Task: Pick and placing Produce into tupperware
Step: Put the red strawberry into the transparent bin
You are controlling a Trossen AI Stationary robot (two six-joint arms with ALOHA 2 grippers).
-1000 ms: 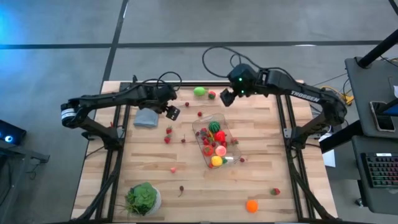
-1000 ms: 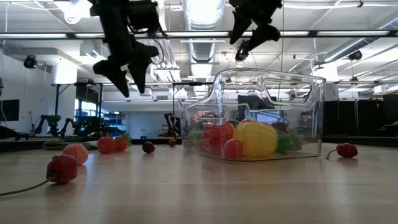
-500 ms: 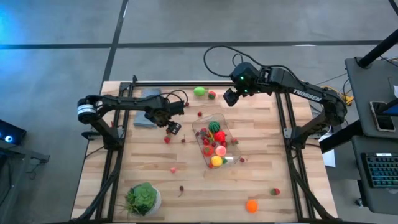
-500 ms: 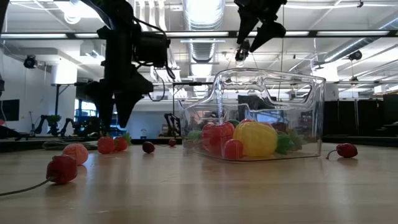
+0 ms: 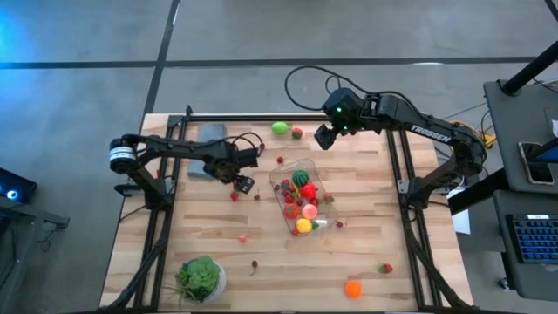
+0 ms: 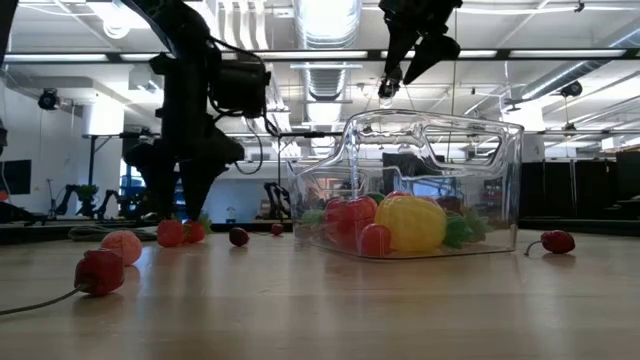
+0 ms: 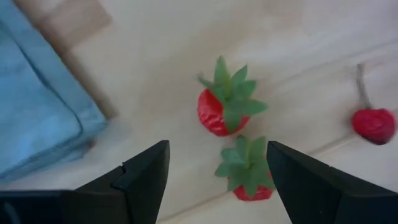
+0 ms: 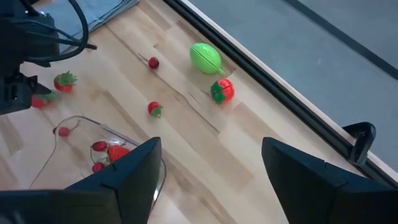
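Left wrist view shows your left claw (image 7: 217,171) spread low over two red toy strawberries with green leaves (image 7: 219,106), beside the grey folded cloth (image 7: 37,115) on the wooden counter (image 7: 161,37). You look mid-approach; next, centre on one berry and close. Half a second ago it hung higher. Your right claw (image 5: 320,137), also spread, waits beyond the clear plastic tub (image 5: 301,196).

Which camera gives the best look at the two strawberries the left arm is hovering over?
The left wrist view: the two strawberries fill the picture between the open jaws. The high view shows them as red specks, the right wrist view small and far, the low view side-on beneath the arm.
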